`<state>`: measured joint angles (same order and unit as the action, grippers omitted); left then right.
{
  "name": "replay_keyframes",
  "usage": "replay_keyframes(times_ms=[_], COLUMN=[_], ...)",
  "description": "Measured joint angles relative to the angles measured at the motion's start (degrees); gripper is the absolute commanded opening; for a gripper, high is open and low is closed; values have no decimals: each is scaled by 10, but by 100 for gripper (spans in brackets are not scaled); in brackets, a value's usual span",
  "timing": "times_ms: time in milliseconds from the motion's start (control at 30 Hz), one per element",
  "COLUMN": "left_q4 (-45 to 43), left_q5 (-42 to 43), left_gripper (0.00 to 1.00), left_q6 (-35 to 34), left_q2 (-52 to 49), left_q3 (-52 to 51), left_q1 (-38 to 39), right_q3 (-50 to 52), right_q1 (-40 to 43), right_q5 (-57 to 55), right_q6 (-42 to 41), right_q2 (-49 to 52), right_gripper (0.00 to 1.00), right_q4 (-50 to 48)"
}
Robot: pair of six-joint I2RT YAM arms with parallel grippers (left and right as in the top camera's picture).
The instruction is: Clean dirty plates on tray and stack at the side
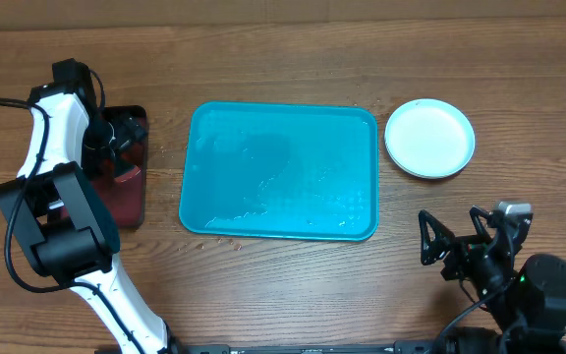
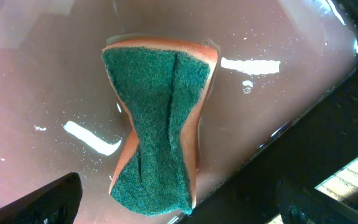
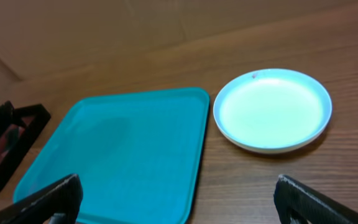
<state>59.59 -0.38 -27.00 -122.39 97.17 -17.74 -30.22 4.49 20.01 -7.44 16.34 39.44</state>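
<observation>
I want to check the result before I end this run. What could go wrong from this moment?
1. A small red speck shows on the far rim of the plate, so it may not be fully clean.
2. The tray looks wet in places; liquid might run off onto the table if it is lifted or tilted.

I log: wood-grain table [image 1: 283, 290], matt; tray [image 1: 283, 182] glossy plastic; plate [image 1: 429, 139] smooth, shiny; sponge [image 2: 157, 124] rough green scouring fibre.
</observation>
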Motion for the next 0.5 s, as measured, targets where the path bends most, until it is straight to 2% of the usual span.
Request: replay_keyframes(times_ms=[500], left_q4=[0], left_q5=[0], left_gripper=[100], left_q6=[0], left_q2=[0], left_q3=[0], left_q1=[0], right_q3=[196], right_q1=[-46], right_q5=[8], right_q6=[0], right_q2=[-135], right_gripper=[100], right_q4=[-217])
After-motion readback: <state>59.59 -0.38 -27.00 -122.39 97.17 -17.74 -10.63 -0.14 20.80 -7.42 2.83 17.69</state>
